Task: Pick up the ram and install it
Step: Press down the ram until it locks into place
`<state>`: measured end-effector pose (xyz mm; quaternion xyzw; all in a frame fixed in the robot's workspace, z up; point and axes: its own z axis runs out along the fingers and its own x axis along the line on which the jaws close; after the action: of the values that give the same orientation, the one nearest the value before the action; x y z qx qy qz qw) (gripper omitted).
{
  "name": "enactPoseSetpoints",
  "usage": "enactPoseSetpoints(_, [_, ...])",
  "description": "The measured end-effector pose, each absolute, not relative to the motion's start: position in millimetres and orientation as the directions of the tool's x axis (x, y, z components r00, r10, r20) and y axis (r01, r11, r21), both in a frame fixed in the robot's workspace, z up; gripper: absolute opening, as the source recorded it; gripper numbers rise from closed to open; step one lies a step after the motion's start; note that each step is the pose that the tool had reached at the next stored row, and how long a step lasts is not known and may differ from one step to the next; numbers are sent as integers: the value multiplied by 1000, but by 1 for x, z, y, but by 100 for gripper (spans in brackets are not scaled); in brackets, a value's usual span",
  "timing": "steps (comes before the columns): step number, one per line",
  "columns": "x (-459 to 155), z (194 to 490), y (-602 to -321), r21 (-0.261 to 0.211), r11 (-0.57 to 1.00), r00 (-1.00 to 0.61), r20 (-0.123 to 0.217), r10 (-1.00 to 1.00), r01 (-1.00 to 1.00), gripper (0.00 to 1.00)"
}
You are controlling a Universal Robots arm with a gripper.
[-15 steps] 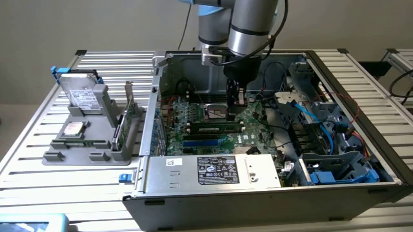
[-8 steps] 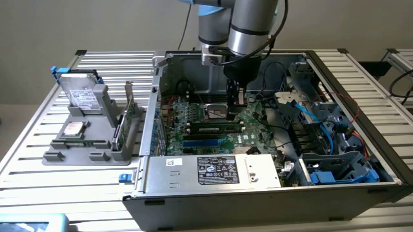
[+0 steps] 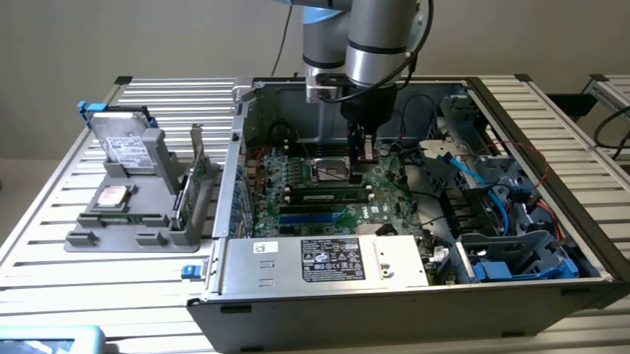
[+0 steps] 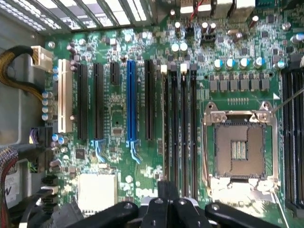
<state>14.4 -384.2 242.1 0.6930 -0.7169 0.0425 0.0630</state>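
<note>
The open-topped grey computer case is entered from above; free passage is narrowed by blue and black cables and the silver power supply box.

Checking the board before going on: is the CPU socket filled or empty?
Empty: the CPU socket shows bare contacts inside its metal frame, with no cooler on it.

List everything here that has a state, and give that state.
computer case: open, side panel off.
gripper: down inside the case, over the motherboard.
CPU socket: empty, no cooler.
ram: looks seated in a slot beside the CPU socket.
blue slot: empty.
hard drive: leaning in the grey holder.
expansion card: upright in the holder.
</note>
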Motion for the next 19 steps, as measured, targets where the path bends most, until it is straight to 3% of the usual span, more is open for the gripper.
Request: enactPoseSetpoints(19, [9,229,-385,-14,36,-38,146,-988,-999,11])
